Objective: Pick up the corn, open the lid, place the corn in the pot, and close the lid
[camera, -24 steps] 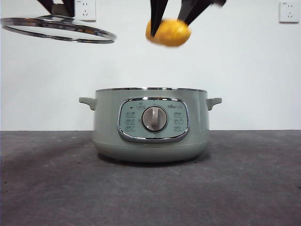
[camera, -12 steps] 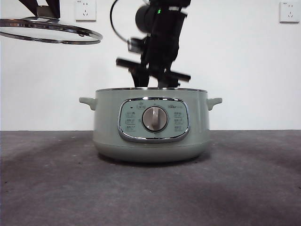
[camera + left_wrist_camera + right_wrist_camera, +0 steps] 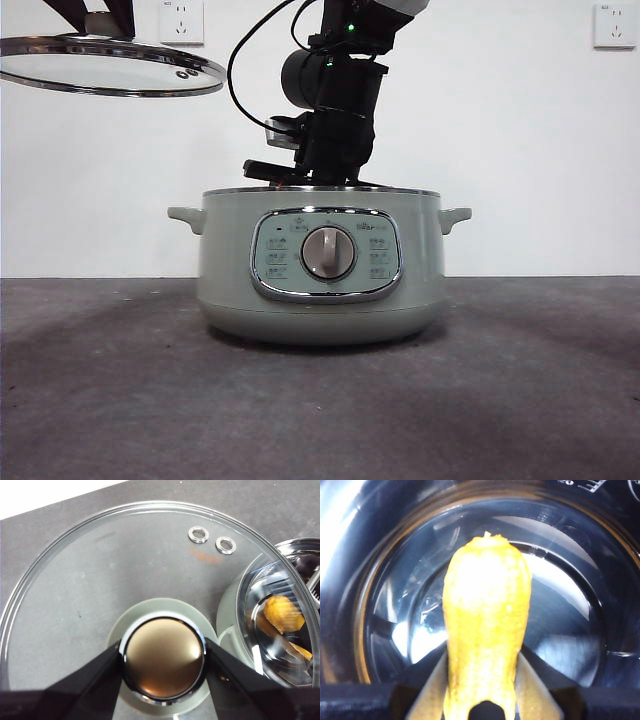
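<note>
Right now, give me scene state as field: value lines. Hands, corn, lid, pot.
left hand: shut on the lid's knob, holding it in the air off to one side of the pot
right hand: down inside the pot, shut on the corn
corn: within the pot's steel bowl, not yet released
lid: lifted, roughly level, clear of the rim
pot: open, upright on the table, dial facing the front camera
step: corn going in; lid not yet closed
</note>
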Controlling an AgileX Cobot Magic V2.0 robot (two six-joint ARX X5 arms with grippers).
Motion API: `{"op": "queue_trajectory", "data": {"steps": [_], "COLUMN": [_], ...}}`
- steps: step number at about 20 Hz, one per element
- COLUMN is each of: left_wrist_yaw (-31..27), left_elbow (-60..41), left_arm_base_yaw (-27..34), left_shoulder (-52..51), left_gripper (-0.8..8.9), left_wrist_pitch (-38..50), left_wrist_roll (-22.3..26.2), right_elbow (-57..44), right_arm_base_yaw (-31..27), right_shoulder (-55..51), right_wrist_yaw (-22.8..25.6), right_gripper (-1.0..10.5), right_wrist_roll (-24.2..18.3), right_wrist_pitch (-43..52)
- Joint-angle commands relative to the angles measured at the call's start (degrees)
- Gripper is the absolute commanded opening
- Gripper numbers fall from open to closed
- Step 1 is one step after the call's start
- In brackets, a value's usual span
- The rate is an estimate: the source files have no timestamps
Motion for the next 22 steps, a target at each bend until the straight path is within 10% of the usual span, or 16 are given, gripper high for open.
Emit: {"op": "queue_trajectory", "data": {"steps": [1,2,11,16,22], "left_wrist_yaw": [0.2,0.2,4.3,4.3,4.2], "left_elbow": [0.4,0.4,0.4,0.4,0.4], "left_arm_base_yaw": [0.1,0.1,-0.1,-3.0,-9.8], "left_shoulder": [-1.0,-1.0,-1.0,-1.0,-0.9], "left_gripper": [-0.12,-0.12,-0.12,-0.13,-0.12], "left_wrist_pitch": [1.7,1.7,1.5,1.1,1.1], "left_wrist_roll": [0.7,0.6,0.1,-0.7,-2.0], "right_elbow": [-0.3,-0.3,-0.1,-0.2,-5.9], "right_arm_base_yaw": [0.3,0.3,6.0,6.3,8.0], "right_shoulder": [2.0,1.9,-15.1,-30.0,-44.0], "right_wrist_yaw": [0.4,0.6,15.0,21.9,22.3], "right_gripper": [3.1,4.9,5.0,-0.2,-0.2], "right_wrist_roll": [0.8,1.0,2.3,2.3,3.5], "right_wrist_pitch": [-0.7,-0.9,-5.3,-14.1,-14.4]}}
